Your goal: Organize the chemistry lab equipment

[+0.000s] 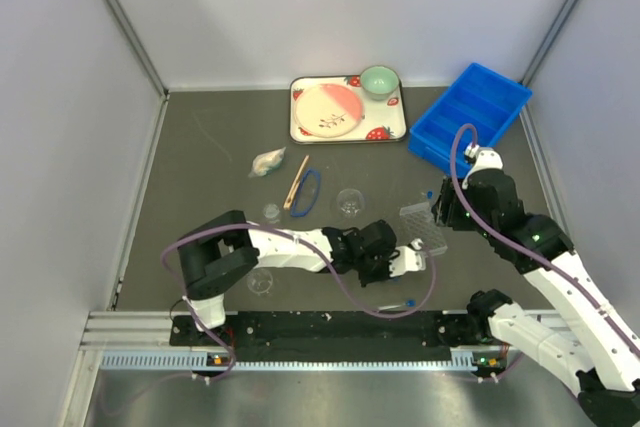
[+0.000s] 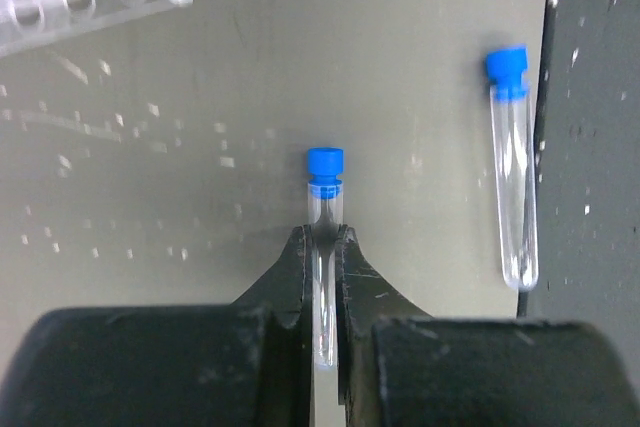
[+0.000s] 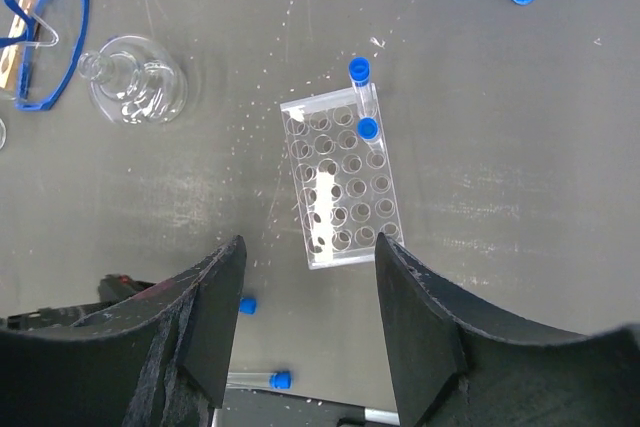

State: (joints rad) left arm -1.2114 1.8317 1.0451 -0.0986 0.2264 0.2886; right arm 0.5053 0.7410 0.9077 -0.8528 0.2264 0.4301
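My left gripper (image 2: 325, 247) is shut on a thin clear blue-capped tube (image 2: 324, 187), low over the table, with the cap sticking out past the fingertips. A second capped tube (image 2: 513, 177) lies to its right at the table's front edge. The clear tube rack (image 1: 423, 225) stands just beyond my left gripper (image 1: 405, 259). In the right wrist view the rack (image 3: 340, 182) holds two capped tubes (image 3: 367, 129) at its far end. My right gripper (image 3: 310, 267) hangs open above the rack, holding nothing.
A small glass flask (image 1: 348, 203), a pair of blue-framed safety glasses, a wooden stick (image 1: 296, 182), a small beaker (image 1: 271, 212) and a glass dish (image 1: 260, 282) lie left of the rack. A blue bin (image 1: 470, 115) and the strawberry-print tray (image 1: 347, 132) stand at the back.
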